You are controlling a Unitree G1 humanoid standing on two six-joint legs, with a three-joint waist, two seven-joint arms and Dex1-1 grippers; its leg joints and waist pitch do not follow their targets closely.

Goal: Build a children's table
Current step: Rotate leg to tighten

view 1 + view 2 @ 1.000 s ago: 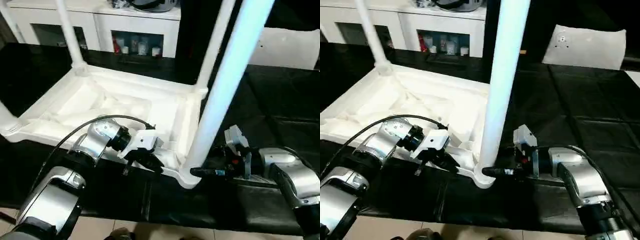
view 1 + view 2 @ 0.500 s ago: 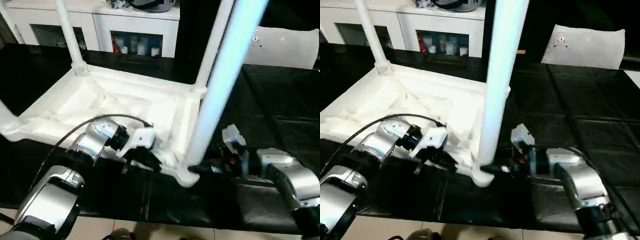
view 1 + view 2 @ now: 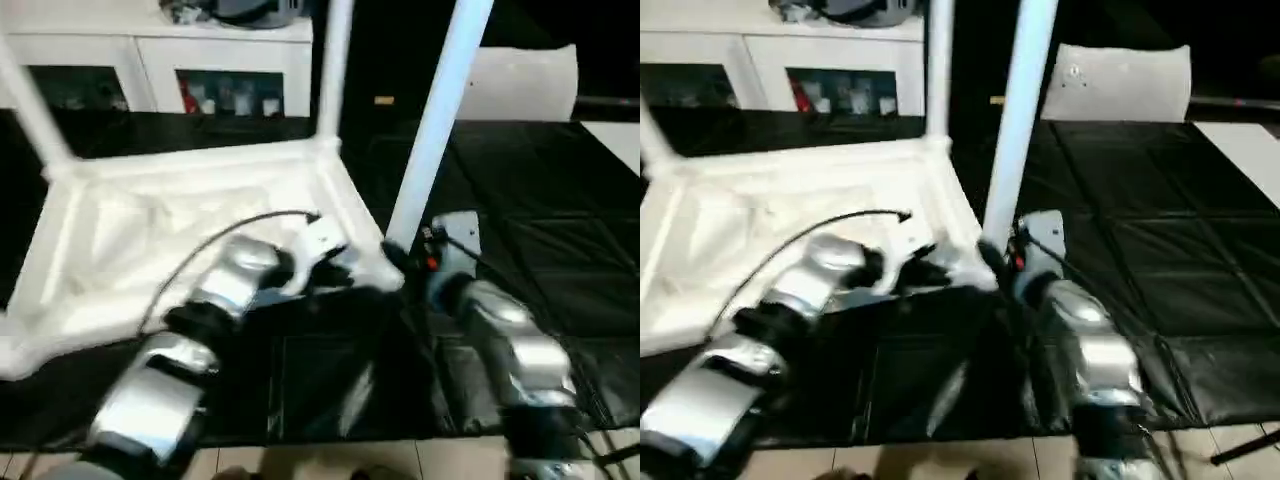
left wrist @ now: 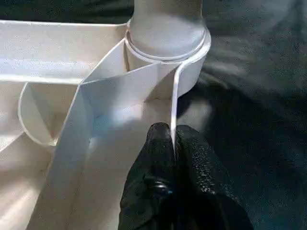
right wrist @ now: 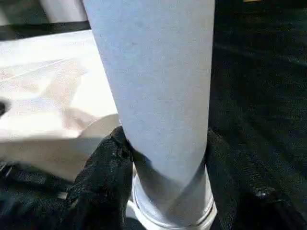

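**Observer:** Where's the table right now?

**Operator:** I've got the tabletop (image 3: 150, 225) lying upside down on the black mat (image 3: 540, 200), ribbed underside facing up. The near leg (image 3: 432, 125) stands upright in the corner socket (image 4: 168, 45) closest to me, and two more legs rise from the far corners.

**Observer:** What's your left gripper doing?

**Operator:** My left gripper (image 4: 173, 143) is pinched closed on the thin rim of the tabletop, just beside that corner socket. From the wrist camera I see one black finger on each side of the rim wall.

**Observer:** And the right?

**Operator:** My right gripper (image 5: 165, 158) is clamped around the base of the near leg, just above the socket collar. Its fingers (image 5: 103, 172) sit against opposite sides of the tube.

**Observer:** Anything else around?

**Operator:** A white cabinet (image 3: 200, 60) stands behind the mat, with small items on its shelves, too blurred to name. A white chair back stands behind the mat's far edge, at right.
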